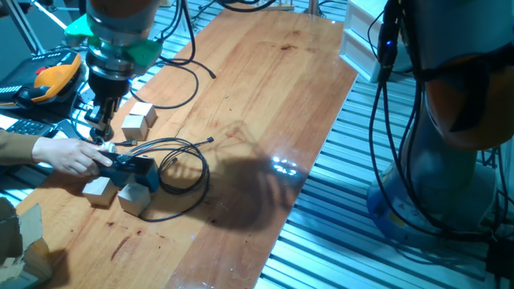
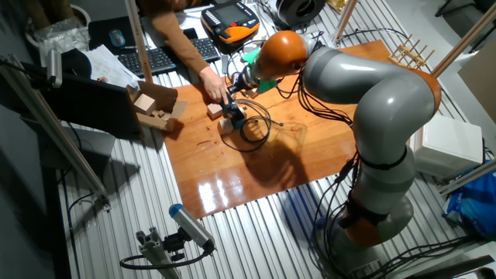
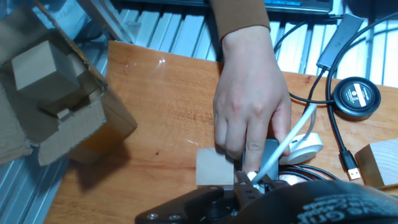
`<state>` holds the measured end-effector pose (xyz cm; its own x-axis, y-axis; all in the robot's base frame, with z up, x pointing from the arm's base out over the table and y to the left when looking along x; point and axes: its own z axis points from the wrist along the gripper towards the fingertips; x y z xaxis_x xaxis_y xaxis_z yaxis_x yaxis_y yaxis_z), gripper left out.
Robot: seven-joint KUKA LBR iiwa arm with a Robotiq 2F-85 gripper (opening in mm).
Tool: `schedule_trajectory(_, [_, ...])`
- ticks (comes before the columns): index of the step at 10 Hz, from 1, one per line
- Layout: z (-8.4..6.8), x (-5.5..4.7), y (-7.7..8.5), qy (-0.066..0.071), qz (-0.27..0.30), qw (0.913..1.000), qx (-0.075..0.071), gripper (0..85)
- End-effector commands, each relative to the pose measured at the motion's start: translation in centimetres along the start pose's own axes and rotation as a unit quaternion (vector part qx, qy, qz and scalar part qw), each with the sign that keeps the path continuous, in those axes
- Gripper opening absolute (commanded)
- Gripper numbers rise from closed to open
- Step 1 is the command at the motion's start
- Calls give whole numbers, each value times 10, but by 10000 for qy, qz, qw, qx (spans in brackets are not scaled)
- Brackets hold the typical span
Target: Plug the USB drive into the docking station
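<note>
The docking station [image 1: 133,169] is a flat dark box lying among pale wooden cubes, with thin black cables looping off to its right. A person's hand [image 3: 249,106] rests on the docking station [image 3: 271,151] and covers part of it. My gripper [image 1: 99,133] hangs just above its left end, beside that hand. In the hand view the gripper [image 3: 250,180] is shut on a small white piece, the USB drive [image 3: 251,177], right over the dock's near edge. The other fixed view shows the gripper [image 2: 231,91] over the docking station [image 2: 235,118].
Wooden cubes [image 1: 138,121] [image 1: 98,190] [image 1: 135,199] ring the dock. A round black puck [image 3: 356,96], a white round piece [image 3: 306,147] with a white strip, and loose USB cables lie to its right. An open cardboard box [image 3: 50,93] stands left. The person's arm reaches in across the table edge.
</note>
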<state>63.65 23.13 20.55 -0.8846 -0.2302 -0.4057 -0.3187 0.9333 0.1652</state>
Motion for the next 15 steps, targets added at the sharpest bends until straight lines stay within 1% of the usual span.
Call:
schedule_trajectory(1, [-1,0,0,-1,-26,10000,1,0])
schedule_trajectory(2, [-1,-1,-1,-23,-72,10000,9,0])
schedule_trajectory(3, [-1,-1,-1,-28,-113,9999,-28,0])
schedule_trajectory(4, [-2,-1,0,-75,-184,9998,21,0])
schedule_trajectory(6, [-1,-1,1,-83,-284,9996,2,0])
schedule_trajectory(9, [-2,-2,1,-118,-393,9992,-22,0])
schedule_trajectory(11, [-4,-2,1,-190,-446,9988,-14,0])
schedule_trajectory(12, [-4,-3,0,-205,-453,9988,-31,0])
schedule_trajectory(15, [-4,-4,-2,-171,-474,9987,-29,0])
